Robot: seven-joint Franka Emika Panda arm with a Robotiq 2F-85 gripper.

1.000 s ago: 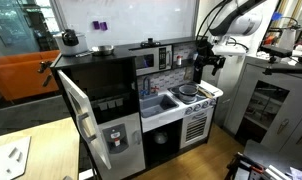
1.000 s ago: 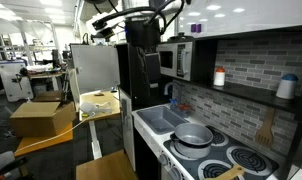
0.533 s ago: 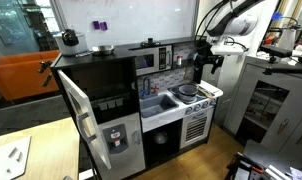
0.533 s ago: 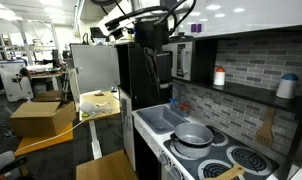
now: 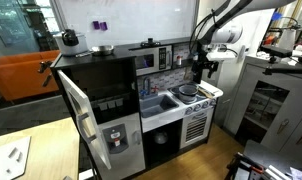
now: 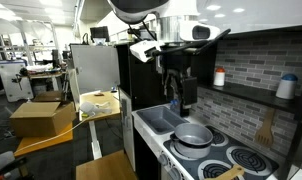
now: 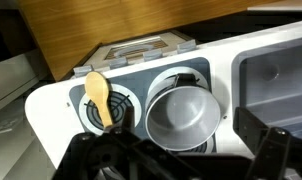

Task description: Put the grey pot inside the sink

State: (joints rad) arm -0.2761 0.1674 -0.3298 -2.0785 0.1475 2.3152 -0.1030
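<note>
Wrist view puts the pot [image 7: 181, 112] almost dead centre beneath you. It sits upright and empty on a stove [image 7: 131, 82] burner, with a wooden spoon [image 7: 99, 97] on the burner to its left in this view. The sink [image 7: 276, 75] lies just beside it on the right.

Over the last second you have carried the arm a little towards the back wall and down towards the stove. In an exterior view the fingers [image 6: 187, 93] now hang above the pot's far side, clear of it. That reads as the approach nearly done and the grasp not yet begun: the pot is untouched on its burner and nothing is in the sink.

Your fingers are spread wide and hold nothing. In the wrist view their dark tips [image 7: 278, 152] show at the lower corners, with the pot's bowl between them and no contact visible.

You likely need only to come down and take one wall of the rim. The spoon is close by on that side, so keep the descent off it.
</note>
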